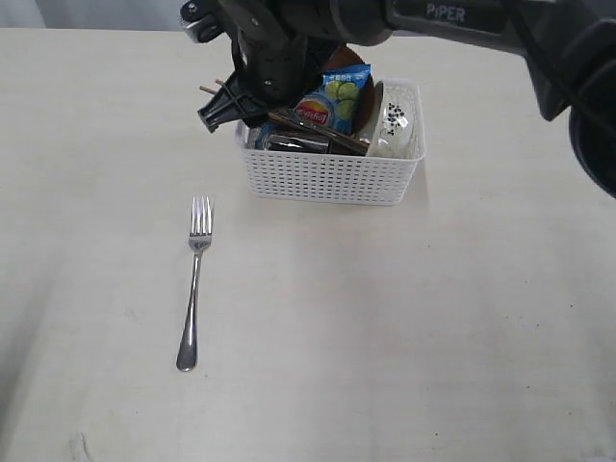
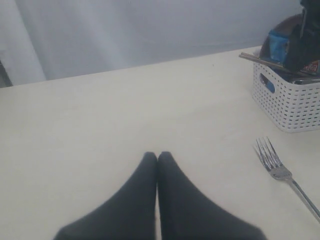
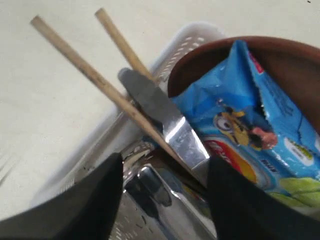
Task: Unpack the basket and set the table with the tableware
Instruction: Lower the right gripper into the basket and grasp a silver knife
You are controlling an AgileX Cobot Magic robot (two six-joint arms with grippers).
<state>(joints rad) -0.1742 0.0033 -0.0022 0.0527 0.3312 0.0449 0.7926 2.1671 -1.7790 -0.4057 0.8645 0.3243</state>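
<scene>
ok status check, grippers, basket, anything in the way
Left gripper shut, high over table. Right gripper open over knife and chopsticks in basket. Fork out on table. Chips packet right beside knife.

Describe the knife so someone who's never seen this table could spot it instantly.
Start at the white lattice basket on the pale table. At its end nearest the fork, a knife sits between two wooden chopsticks and a blue snack packet. It is the only flat steel blade there.
</scene>
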